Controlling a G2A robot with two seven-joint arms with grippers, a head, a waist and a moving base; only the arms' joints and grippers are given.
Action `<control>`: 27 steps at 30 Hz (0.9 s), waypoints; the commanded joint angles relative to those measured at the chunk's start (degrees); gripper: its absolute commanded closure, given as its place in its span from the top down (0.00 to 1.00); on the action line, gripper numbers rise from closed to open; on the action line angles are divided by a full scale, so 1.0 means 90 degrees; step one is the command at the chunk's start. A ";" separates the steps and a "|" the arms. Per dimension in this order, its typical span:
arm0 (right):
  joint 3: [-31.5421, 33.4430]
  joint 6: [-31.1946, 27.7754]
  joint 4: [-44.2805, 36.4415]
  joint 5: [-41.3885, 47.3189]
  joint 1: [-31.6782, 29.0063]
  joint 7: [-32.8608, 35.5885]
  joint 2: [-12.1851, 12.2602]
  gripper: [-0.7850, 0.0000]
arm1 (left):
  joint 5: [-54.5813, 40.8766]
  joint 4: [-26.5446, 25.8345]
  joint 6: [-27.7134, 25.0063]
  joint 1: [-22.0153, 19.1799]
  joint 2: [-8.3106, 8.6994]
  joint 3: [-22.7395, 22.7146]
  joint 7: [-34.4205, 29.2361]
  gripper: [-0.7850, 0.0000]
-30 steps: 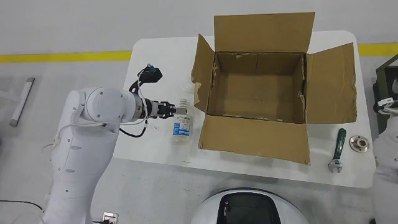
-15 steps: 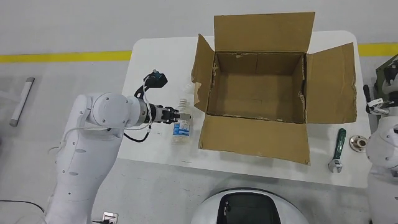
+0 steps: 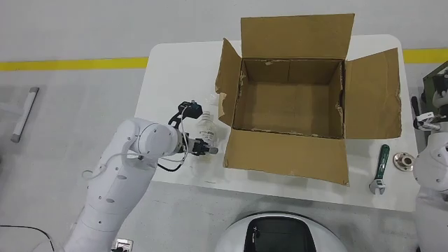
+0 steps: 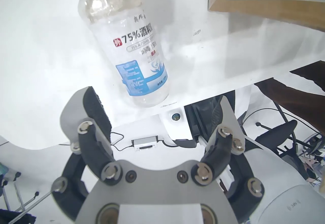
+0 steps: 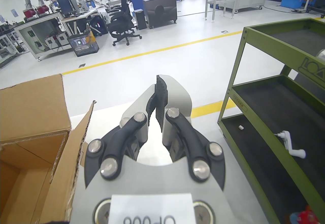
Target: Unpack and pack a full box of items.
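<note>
Left claw (image 4: 157,104), spread, at near end of bottle (image 4: 124,42) lying left of box (image 3: 283,155); right claw (image 5: 158,94) pressed together.

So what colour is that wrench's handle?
Green: the wrench handle shows best in the top view.

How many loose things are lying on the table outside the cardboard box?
3. A clear bottle lies beside the left flap of the box; a green-handled wrench and a small round metal part lie near the right edge of the table. More could be hidden under the flaps.
</note>
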 commanded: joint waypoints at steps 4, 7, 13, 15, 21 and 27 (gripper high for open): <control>-0.0048 0.0021 -0.0011 -0.0017 0.0004 0.0037 0.0014 0.00 | 0.0426 0.0272 -0.0192 -0.0124 -0.0063 0.0324 0.0214 1.00; -0.0072 0.0020 -0.0012 -0.0032 0.0010 0.0045 0.0024 0.00 | 0.0841 0.0465 -0.0325 -0.0266 -0.0109 0.0551 0.0304 1.00; -0.0083 0.0013 -0.0007 -0.0025 0.0012 0.0062 0.0045 0.00 | 0.0813 0.0902 -0.0181 -0.0498 -0.0248 0.0820 0.0358 1.00; -0.0083 0.0012 -0.0002 -0.0025 0.0012 0.0074 0.0052 0.00 | 0.0727 0.1003 -0.0166 -0.0522 -0.0293 0.0891 0.0426 1.00; -0.0098 -0.0031 0.0074 -0.0026 0.0013 0.0242 0.0077 0.00 | 0.0592 0.1265 -0.0201 -0.0562 -0.0396 0.1056 0.0553 0.84; 0.0029 0.0357 0.0109 0.1195 0.0232 0.1065 0.0056 0.10 | 0.0535 0.1417 -0.0208 -0.0616 -0.0448 0.1078 0.0577 0.00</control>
